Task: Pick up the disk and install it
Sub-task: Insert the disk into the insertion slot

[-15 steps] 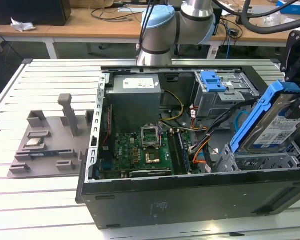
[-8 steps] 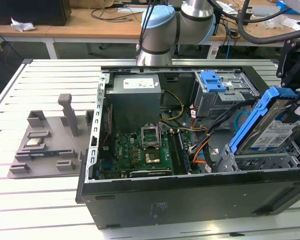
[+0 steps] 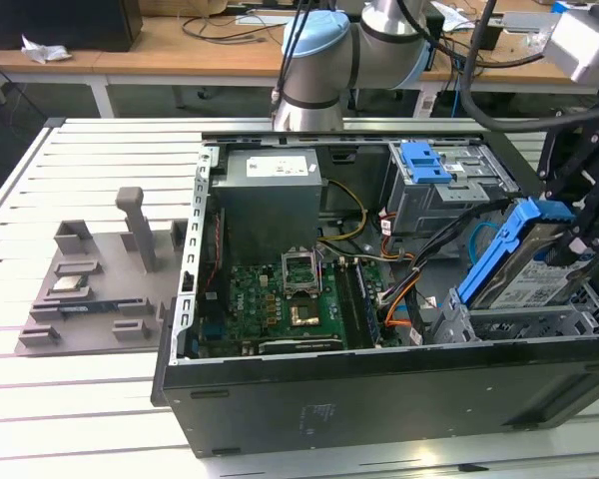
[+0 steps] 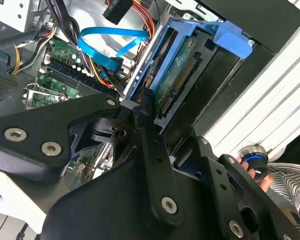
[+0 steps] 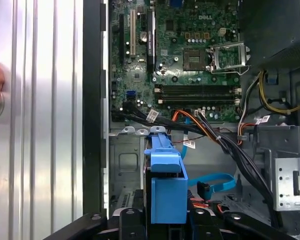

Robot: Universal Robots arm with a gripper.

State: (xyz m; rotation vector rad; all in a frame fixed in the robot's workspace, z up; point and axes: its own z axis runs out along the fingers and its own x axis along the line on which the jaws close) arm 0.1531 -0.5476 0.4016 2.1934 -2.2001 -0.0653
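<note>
Gripper (image 3: pixel 571 232) is clamped on the disk (image 3: pixel 524 264), jaws closed on its end. In the ext. view the disk hangs tilted, blue carrier edge up, over the drive cage (image 3: pixel 509 324) at the exterior view's right corner of the open PC case (image 3: pixel 379 399). Lower end is at the cage mouth, not seated. Disk face carries a white label w/ barcode lines; the text can't be made out.

In the second wrist view the disk (image 4: pixel 182 65) shows its connector edge, w/ the blue frame round it and a black finger (image 4: pixel 146 107) against it. In the first wrist view the carrier's blue end (image 5: pixel 166 185) sits between the black links.

Inside the case: green mobo (image 3: pixel 280 299) w/ white print, and a grey PSU (image 3: pixel 270 200) w/ a white sticker on top. A blue latch bracket (image 3: pixel 424 162) sits on the rear bay. A blue SATA cable (image 4: pixel 110 35) loops near the disk.

A hand (image 4: pixel 255 165) w/ striped sleeve (image 4: pixel 290 185) is beside the case. The slatted table (image 3: pixel 80 399) holds a grey fixture tray (image 3: pixel 90 289).
</note>
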